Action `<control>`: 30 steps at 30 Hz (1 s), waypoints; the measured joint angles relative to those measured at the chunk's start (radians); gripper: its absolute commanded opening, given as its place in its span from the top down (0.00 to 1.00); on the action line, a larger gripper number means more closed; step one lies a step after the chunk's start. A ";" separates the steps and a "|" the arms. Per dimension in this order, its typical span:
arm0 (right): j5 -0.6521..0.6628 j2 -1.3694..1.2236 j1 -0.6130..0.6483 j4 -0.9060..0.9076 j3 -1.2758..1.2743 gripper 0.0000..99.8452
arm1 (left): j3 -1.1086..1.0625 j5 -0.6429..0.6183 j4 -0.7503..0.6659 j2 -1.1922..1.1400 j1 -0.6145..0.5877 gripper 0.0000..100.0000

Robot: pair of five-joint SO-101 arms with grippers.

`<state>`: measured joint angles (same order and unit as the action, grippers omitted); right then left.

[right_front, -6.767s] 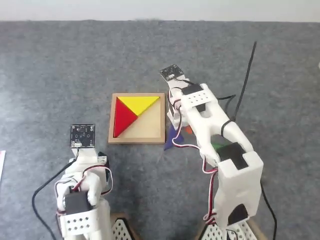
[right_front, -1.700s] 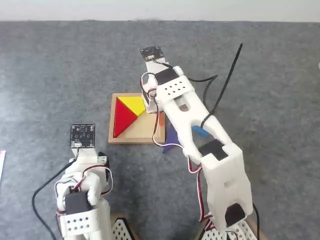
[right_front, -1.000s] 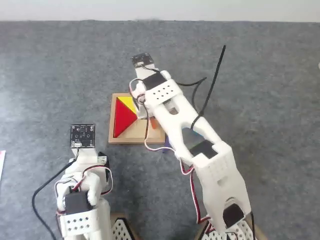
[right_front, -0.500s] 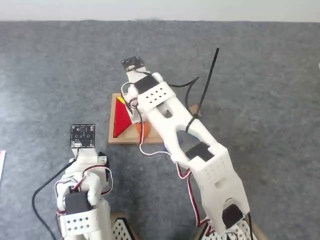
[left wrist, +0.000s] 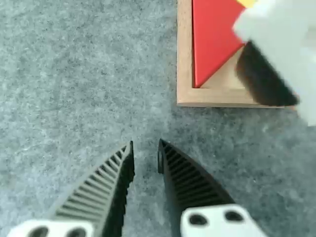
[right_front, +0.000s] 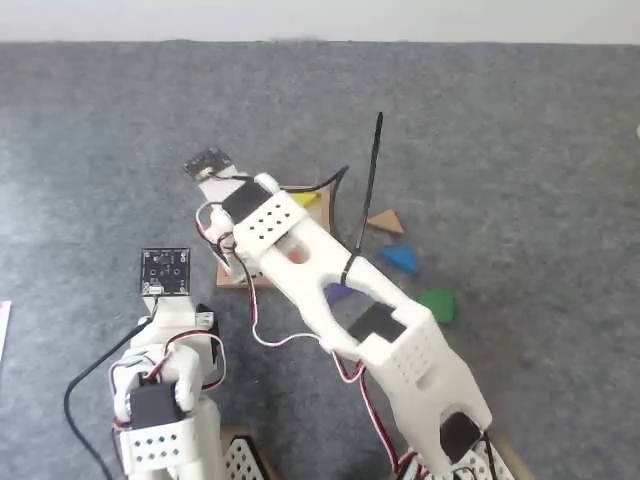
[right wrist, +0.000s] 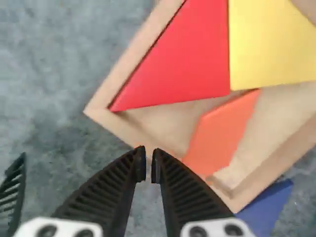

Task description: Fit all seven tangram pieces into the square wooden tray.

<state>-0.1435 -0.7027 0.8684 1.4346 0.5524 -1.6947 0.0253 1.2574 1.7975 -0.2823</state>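
The square wooden tray holds a big red triangle, a big yellow triangle and an orange parallelogram lying flat. My right gripper hangs shut and empty just outside the tray's corner nearest the red triangle. In the high view the right arm lies across the tray, hiding most of it. My left gripper rests above the carpet short of the tray, fingers nearly together with nothing between them. A dark blue piece lies against the tray's outer rim.
Right of the tray, loose pieces lie on the grey carpet: a brown triangle, a blue piece, a green square and a purple piece. The left arm sits folded near the front edge.
The right arm swung left across the tray, from its right side to its left corner. The orange piece it brought now lies in the tray. The left arm stayed still.
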 measured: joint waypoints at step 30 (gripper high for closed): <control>0.002 -0.058 -0.133 -0.057 0.068 0.97 | 0.000 0.000 0.000 0.000 0.000 0.92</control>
<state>-0.1419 -0.7610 0.7350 1.3779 0.6199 -1.6947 0.0253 1.2574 1.7975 -0.2823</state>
